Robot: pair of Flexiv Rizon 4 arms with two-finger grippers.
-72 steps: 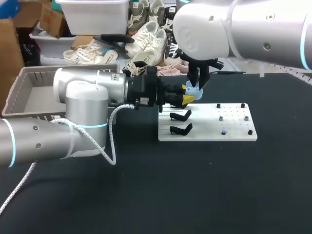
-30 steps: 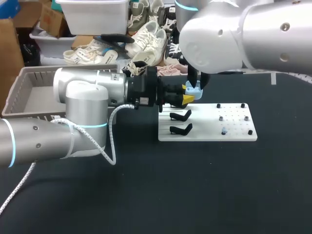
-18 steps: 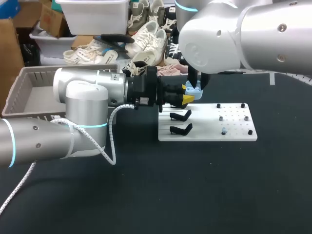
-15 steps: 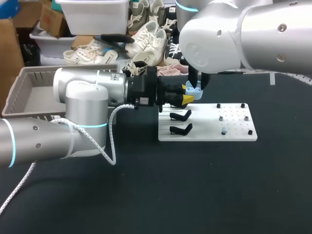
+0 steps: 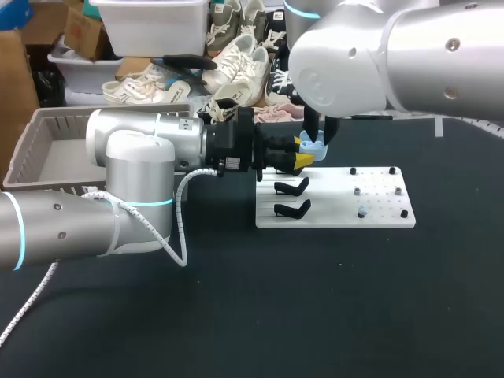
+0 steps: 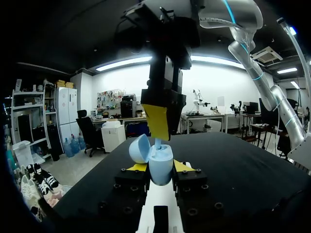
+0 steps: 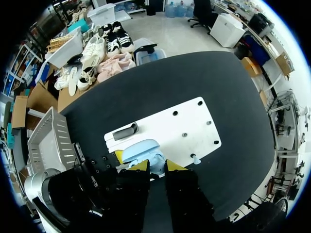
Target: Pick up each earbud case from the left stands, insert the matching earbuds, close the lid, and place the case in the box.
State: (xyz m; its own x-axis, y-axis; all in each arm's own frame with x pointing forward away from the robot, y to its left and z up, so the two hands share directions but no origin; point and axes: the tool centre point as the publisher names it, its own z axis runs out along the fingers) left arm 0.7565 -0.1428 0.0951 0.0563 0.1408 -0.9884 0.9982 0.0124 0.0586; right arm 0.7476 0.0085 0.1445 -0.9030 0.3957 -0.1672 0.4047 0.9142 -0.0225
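A black table (image 5: 236,315) bears a white board (image 5: 378,216) with black stands (image 5: 293,186); the left gripper (image 6: 160,168) clamps an open blue case (image 6: 159,158) above it; the right gripper (image 7: 156,165), partly hidden from overhead, hangs over the case in the left wrist view, grip unclear.

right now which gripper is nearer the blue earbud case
Left. The left gripper is shut on the blue earbud case, clamping it from both sides; the right gripper hangs just above its open top.
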